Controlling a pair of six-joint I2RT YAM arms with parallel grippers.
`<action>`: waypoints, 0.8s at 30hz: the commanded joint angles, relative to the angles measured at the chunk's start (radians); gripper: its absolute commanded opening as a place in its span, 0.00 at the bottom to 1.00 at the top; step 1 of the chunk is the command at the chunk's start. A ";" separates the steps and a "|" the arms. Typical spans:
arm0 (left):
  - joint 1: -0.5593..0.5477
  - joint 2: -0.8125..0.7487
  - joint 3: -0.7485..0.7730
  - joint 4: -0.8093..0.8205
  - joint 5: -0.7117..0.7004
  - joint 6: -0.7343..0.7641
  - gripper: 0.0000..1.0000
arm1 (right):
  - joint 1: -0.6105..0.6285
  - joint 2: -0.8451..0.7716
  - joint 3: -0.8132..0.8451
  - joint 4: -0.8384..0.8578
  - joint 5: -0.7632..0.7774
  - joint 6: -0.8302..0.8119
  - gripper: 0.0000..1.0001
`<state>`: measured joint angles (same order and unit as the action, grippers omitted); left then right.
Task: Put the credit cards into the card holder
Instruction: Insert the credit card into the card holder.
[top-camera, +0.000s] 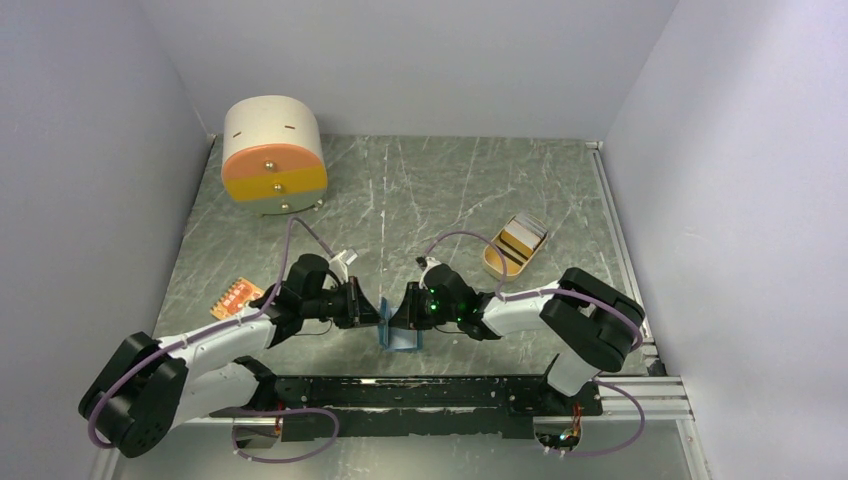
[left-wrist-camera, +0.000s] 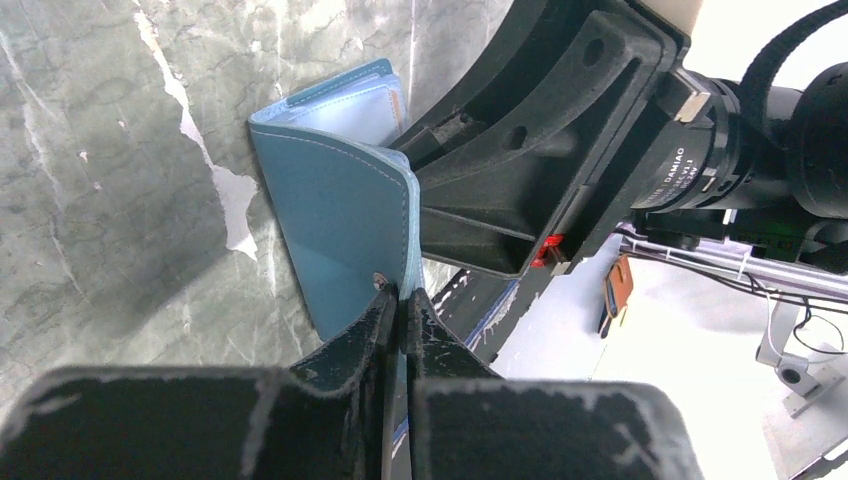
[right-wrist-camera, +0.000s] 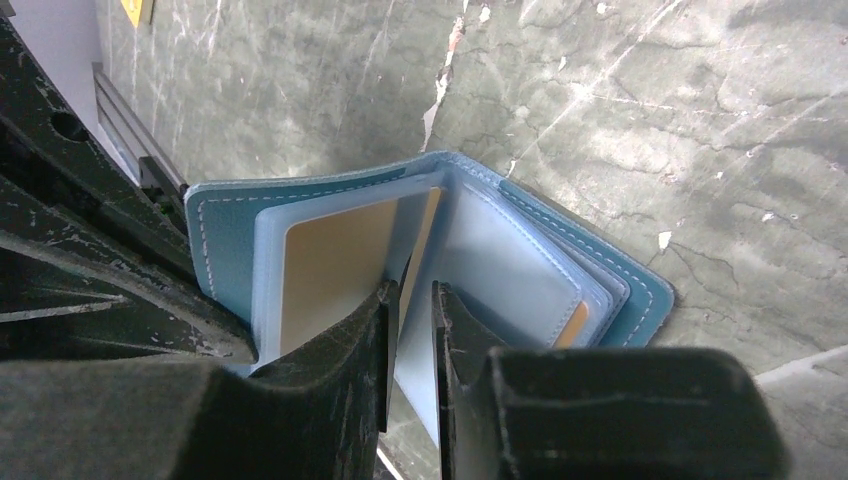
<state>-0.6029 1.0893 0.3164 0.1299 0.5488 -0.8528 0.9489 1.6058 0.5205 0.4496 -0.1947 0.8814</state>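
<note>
The blue card holder stands open on the table between my two grippers. My left gripper is shut on the outer cover beside its snap. In the right wrist view the card holder shows pale sleeves. One sleeve holds an orange-yellow credit card, and an orange corner peeks from another. My right gripper has its fingers close together on a pale inner sleeve, with an orange card edge running into the gap. An orange notebook lies on the table to the left.
A tan oval tray holding more cards sits at the right rear. A round cream cabinet with orange and yellow drawers stands at the back left. The black rail runs along the near edge. Walls close in both sides.
</note>
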 joint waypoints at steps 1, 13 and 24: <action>0.000 0.020 0.023 -0.047 -0.032 0.023 0.09 | -0.009 -0.003 -0.019 -0.055 0.037 -0.022 0.24; -0.004 0.003 0.119 -0.275 -0.161 0.050 0.22 | -0.009 -0.006 0.000 -0.075 0.042 -0.032 0.25; -0.014 0.052 0.151 -0.293 -0.169 0.065 0.24 | -0.009 -0.014 0.009 -0.078 0.044 -0.040 0.27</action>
<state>-0.6071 1.1229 0.4408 -0.1486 0.3946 -0.8040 0.9485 1.5929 0.5247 0.4282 -0.1841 0.8726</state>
